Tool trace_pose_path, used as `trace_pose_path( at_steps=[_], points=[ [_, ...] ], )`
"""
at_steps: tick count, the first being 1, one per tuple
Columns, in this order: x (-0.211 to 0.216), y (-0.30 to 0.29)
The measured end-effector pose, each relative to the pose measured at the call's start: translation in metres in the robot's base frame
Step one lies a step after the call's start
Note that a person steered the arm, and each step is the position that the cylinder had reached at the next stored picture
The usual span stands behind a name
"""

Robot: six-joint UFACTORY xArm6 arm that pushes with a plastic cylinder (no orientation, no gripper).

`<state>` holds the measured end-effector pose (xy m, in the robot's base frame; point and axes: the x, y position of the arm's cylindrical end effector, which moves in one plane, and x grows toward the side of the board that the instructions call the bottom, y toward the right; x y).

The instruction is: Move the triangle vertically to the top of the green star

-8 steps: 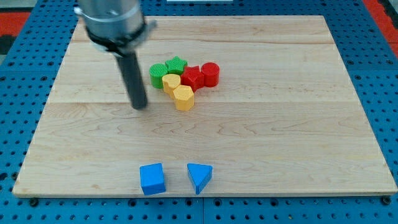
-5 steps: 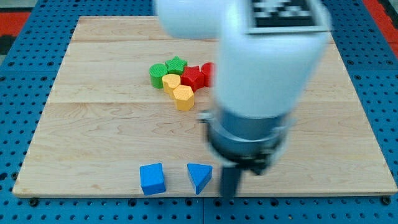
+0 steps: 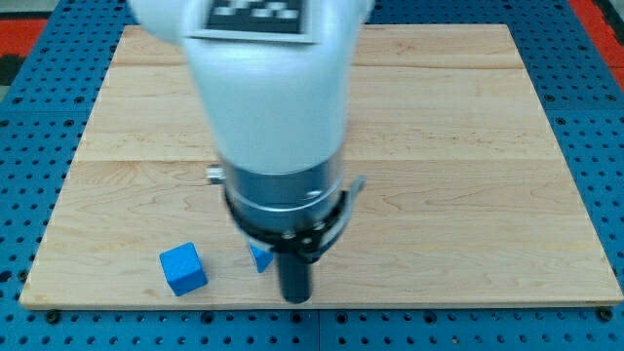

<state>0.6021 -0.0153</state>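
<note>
My tip [image 3: 295, 298] sits low on the bench [image 3: 468, 195], just right of the triangle [image 3: 260, 257], likely to shove it up; this bare tool holds nothing.

- Wooden board [image 3: 487, 195] lies on a pegboard surface [image 3: 604, 146] that shows on every side of it.
- Arm body [image 3: 268, 107] fills the view's centre, from the top edge down; anything on the board behind it is hidden.
- My tip [image 3: 295, 299] sits near the board's bottom edge, a little left of centre.
- Triangle block [image 3: 259, 257], only partly visible, is just left of the rod and slightly above my tip; contact cannot be told.
- Cube block [image 3: 183, 269] lies further to the view's left, apart from the triangle, also near the bottom edge.
</note>
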Motion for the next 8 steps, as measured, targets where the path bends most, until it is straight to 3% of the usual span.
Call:
trace_pose_path(
  at_steps=[1,2,3,4,5,6,7,8],
  points=[
    [-0.065,-0.018],
    [-0.083,-0.056],
    [-0.052,0.036],
    [-0.01,-0.009],
    [-0.056,-0.103],
    [-0.118,-0.157],
    [-0.103,-0.167],
    [-0.058,-0.068]
  ],
)
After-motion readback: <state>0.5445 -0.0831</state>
